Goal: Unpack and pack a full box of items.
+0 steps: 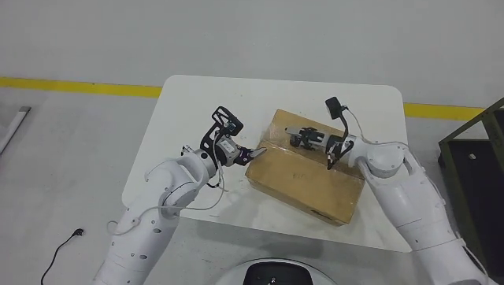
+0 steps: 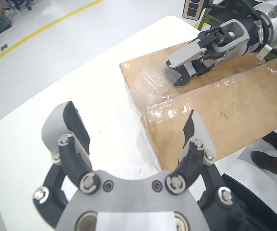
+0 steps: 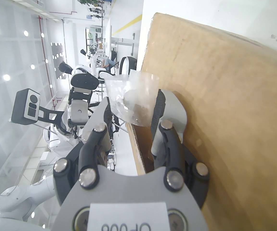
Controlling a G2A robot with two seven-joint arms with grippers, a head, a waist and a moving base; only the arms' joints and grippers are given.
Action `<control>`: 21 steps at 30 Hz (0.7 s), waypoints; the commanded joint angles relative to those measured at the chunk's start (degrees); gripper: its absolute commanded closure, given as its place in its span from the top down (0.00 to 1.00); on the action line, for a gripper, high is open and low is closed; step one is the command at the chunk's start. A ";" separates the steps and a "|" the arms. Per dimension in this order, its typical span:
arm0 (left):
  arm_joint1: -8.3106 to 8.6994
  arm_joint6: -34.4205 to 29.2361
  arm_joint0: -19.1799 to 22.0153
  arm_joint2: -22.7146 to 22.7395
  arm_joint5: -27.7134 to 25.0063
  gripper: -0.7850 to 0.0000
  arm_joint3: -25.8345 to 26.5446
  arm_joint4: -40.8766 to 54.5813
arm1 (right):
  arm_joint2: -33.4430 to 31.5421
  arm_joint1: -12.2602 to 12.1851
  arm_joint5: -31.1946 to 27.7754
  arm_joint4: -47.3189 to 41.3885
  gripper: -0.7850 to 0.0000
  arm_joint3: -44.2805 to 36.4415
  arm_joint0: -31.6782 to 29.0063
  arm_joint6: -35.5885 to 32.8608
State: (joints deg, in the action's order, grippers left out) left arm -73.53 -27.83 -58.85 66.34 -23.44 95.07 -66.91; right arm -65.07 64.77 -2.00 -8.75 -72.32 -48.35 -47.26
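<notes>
Tabletop (image 1: 189, 104) carries a taped cardboard box (image 1: 315, 183) near its middle. Left pincer (image 2: 131, 111) hovers spread beside the box's corner; right pincer (image 3: 133, 97) over the lid pinches a loose strip of clear tape (image 3: 131, 85).

We counted one cardboard box (image 1: 307, 167), one white table (image 1: 197, 104) and one piece of clear tape (image 2: 148, 85). There were two grippers, the left gripper (image 2: 130, 108) and the right gripper (image 3: 134, 98), and two yellow lines (image 1: 79, 86) ran across the floor.
</notes>
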 commanded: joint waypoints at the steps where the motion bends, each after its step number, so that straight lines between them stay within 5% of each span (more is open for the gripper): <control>1: 0.00 0.00 0.00 0.00 0.00 1.00 0.00 0.00 | 1.22 0.47 -0.29 -0.35 0.38 1.88 1.28 0.80; 5: 0.00 0.00 0.00 0.00 0.00 1.00 0.00 0.00 | 2.57 1.13 -1.16 -0.91 0.00 3.50 2.78 1.86; 21: -0.01 0.49 -1.55 -0.12 0.92 1.00 -0.89 1.42 | -0.54 0.60 -2.36 -1.12 0.00 -8.30 0.80 2.17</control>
State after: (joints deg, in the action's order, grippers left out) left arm -73.54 -27.33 -59.90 66.27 -22.79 94.52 -65.99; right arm -65.64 65.38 -4.45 -9.91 -79.84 -47.37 -44.93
